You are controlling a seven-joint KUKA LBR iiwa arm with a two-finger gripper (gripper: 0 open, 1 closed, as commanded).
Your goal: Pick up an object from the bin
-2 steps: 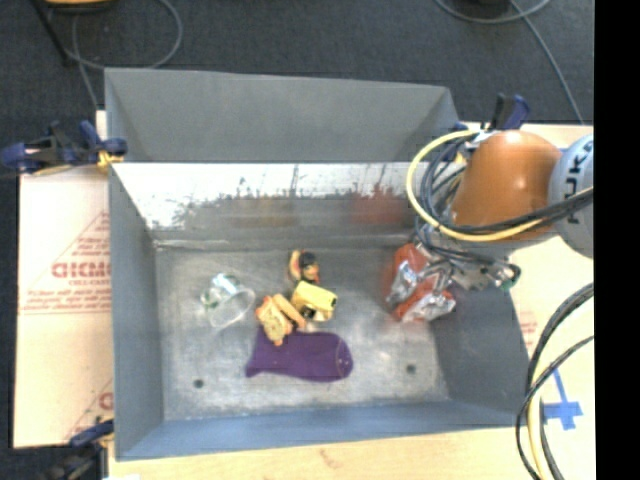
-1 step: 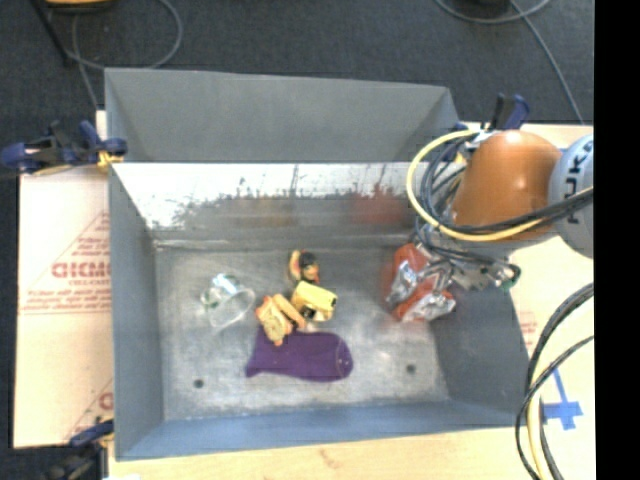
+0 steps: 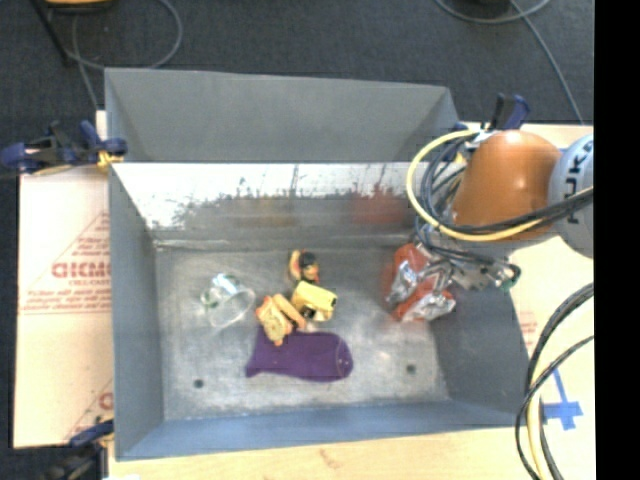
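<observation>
Gripper (image 3: 432,293) (grip state unclear) sits against a crumpled red-and-silver packet (image 3: 403,268), right side of bin (image 3: 190,368).

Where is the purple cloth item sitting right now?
In the camera view the purple cloth lies mid-floor toward the bin's near wall, just below the yellow block and well left of the gripper.

Bin (image 3: 135,298): everything lies on its floor.
Gripper (image 3: 447,280): right side, over a crumpled packet (image 3: 406,290), perhaps touching it.
Middle: block (image 3: 314,299), wafer piece (image 3: 274,316) beside its left, small figure (image 3: 303,265) behind.
Cloth (image 3: 300,358): just before the block.
Plastic piece (image 3: 225,301): left of the wafer piece.
</observation>
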